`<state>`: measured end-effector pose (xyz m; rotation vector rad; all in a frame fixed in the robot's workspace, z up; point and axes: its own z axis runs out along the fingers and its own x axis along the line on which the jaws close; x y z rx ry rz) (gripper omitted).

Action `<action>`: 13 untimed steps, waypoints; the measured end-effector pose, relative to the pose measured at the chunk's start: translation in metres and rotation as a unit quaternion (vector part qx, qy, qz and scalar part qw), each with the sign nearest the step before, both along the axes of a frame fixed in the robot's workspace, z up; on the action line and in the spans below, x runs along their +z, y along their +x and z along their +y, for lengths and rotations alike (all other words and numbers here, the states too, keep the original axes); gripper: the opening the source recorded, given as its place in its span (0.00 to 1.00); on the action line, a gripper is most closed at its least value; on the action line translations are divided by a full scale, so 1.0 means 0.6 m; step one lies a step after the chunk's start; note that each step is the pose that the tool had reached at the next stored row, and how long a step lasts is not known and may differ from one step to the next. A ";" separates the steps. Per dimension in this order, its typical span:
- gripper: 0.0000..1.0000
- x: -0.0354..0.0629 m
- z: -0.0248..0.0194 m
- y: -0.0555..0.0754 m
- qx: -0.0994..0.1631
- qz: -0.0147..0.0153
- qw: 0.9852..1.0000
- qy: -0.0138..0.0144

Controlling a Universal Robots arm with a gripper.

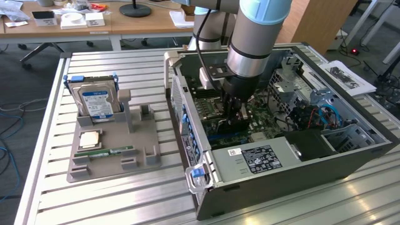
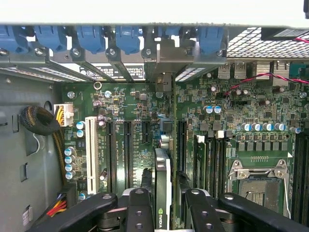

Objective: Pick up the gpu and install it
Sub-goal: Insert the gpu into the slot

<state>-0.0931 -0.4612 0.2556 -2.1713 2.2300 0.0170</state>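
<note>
Wrist view looks straight down at the motherboard inside the open PC case, and the gpu is right there edge-on between the two black fingers, standing on its long edge over the board. You can see a little green logo on the card's edge down near the gripper. The jaws sit on either side of the card, pretty much pinching it, though it's hard to say whether both pads are truly pressed against it. The card's metal end bracket lines up with the row of blue slot clips at the case's back wall. Long black expansion slots run beside the card, plus a white one further out, and the empty CPU socket is off to the other side.

The exterior view has the arm reaching down into the case, with the gripper deep by the board so the card itself is mostly hidden there. The case lies on its side on a slatted metal worktop. On the exterior view's left there's a grey parts holder with a hard drive standing upright, a CPU lying flat, and a memory stick just below it. A wooden desk with some clutter sits in the back.
</note>
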 end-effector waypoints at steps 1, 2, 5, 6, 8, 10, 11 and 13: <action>0.33 0.000 0.0000 0.000 0.000 0.000 1.000 0.000; 0.33 0.000 0.0000 0.000 0.000 0.000 1.000 0.000; 0.26 0.000 0.0000 0.000 0.000 0.000 1.000 0.000; 0.26 0.000 0.0000 0.000 0.000 0.000 1.000 0.000; 0.26 0.000 0.0000 0.000 0.000 0.000 1.000 0.000; 0.26 0.000 0.0000 0.000 0.000 0.000 1.000 0.000; 0.26 0.000 0.0000 0.000 0.000 0.000 1.000 0.000; 0.26 0.000 0.0000 0.000 0.000 0.000 1.000 0.000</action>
